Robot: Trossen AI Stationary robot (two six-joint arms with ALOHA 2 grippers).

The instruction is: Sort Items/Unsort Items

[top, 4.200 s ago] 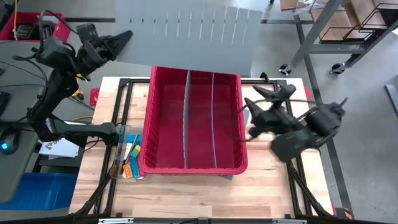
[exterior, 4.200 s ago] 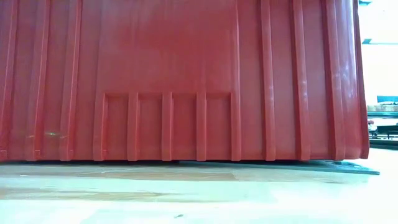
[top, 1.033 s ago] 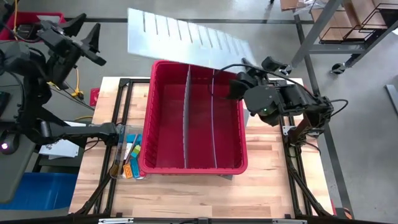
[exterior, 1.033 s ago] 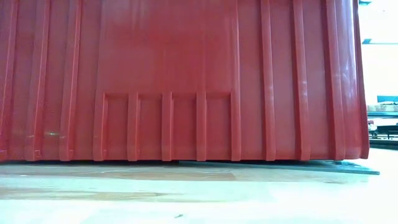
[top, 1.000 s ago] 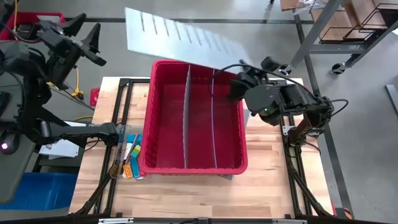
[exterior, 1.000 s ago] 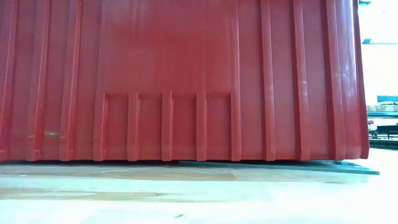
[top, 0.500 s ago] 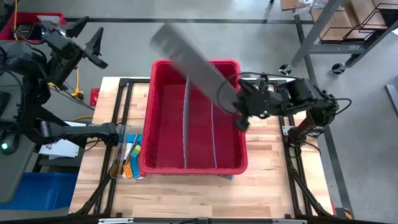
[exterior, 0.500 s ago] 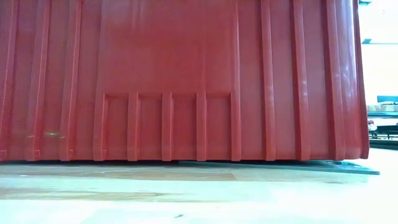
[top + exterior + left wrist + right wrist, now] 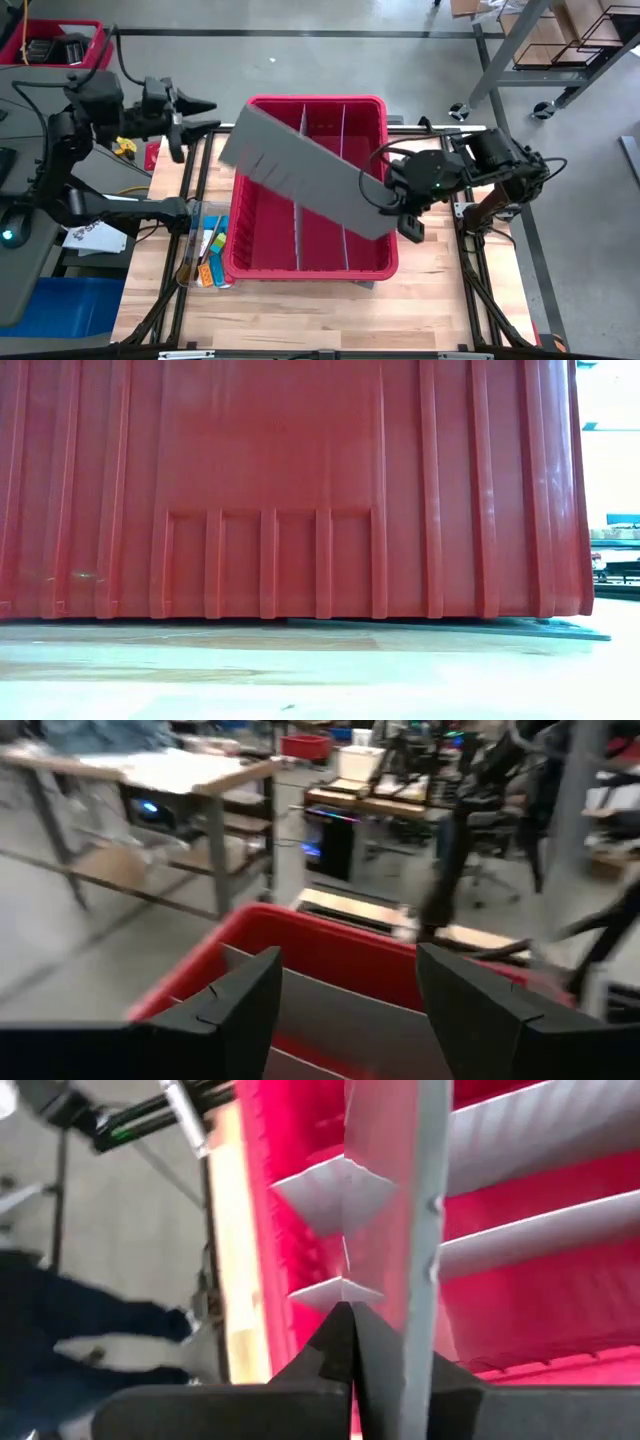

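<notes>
The items (image 9: 207, 256), orange, blue and yellow pieces, lie in a clear tray on the table just left of the large red bin (image 9: 265, 262). A grey slotted panel (image 9: 295, 175) slants across the top of the bin, from beyond its far left corner to its right rim. My right gripper (image 9: 395, 210) is shut on the panel's right end. My left gripper (image 9: 205, 115) hangs open and empty in the air off the table's far left corner, pointing at the bin. In the left wrist view its fingers (image 9: 250, 1000) frame the bin's rim and a divider. My right gripper pinches the grey panel between its two fingers (image 9: 335, 1345) at the panel's right end (image 9: 390, 1320), by the bin's right rim. It comes from the table's right side, slanting down. The panel is lifted and tilted over the bin. Whether it touches the bin, I cannot tell.
Two pale dividers (image 9: 343, 140) split the red bin into three long compartments. The bin's ribbed wall (image 9: 300, 490) fills the low view. Bare wooden table (image 9: 300, 315) lies along the near edge. A person's dark trouser leg (image 9: 60, 1320) shows beyond the table.
My right gripper has swung toward the near edge and rolled, bringing the grey panel from beyond the bin's far rim down to lie slanted across the bin. My left gripper has sunk a little and turned.
</notes>
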